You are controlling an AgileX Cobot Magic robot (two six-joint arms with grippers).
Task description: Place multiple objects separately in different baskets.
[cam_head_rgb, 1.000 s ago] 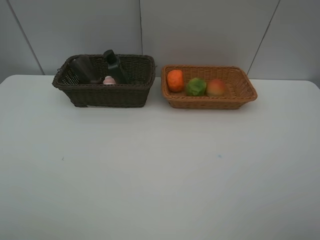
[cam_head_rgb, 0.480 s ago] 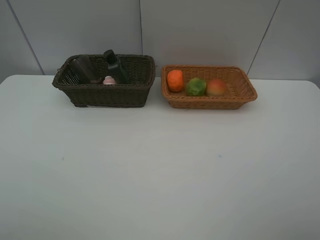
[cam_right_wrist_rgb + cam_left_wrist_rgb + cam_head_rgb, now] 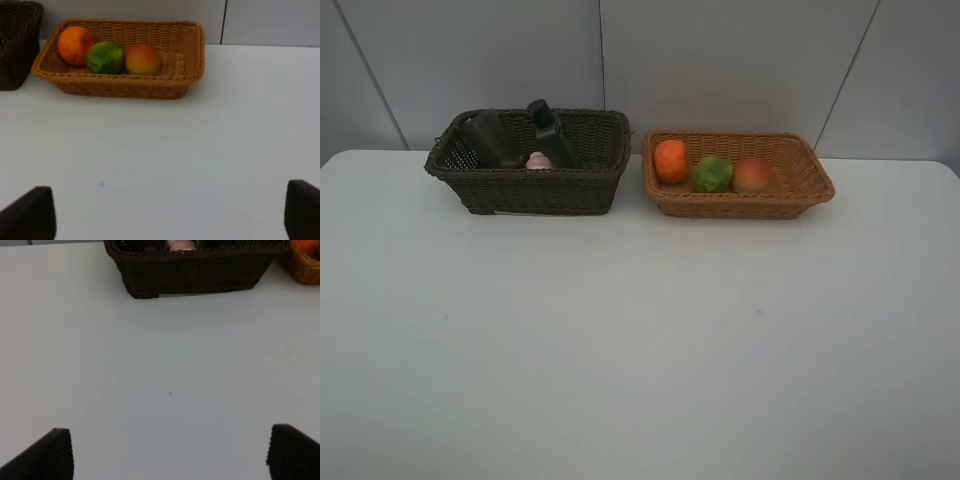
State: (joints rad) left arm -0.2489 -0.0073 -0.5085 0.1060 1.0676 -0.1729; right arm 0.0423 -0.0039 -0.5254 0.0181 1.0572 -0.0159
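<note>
Nothing is shifting: we're seeing three fruits sitting in the light tan wicker basket (image 3: 798, 180) at two o'clock, bottles in the dark brown wicker basket (image 3: 525, 186), both jaws spread apart — sorting looks finished.

Only fingertips show: the left gripper (image 3: 170, 452) has black, finely ribbed pads (image 3: 55, 455); the right gripper (image 3: 170, 212) has plain dark, blunt-cornered fingers (image 3: 302, 210).

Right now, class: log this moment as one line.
left hand open | right hand open | fruit in tan basket | bottles in dark basket
</note>
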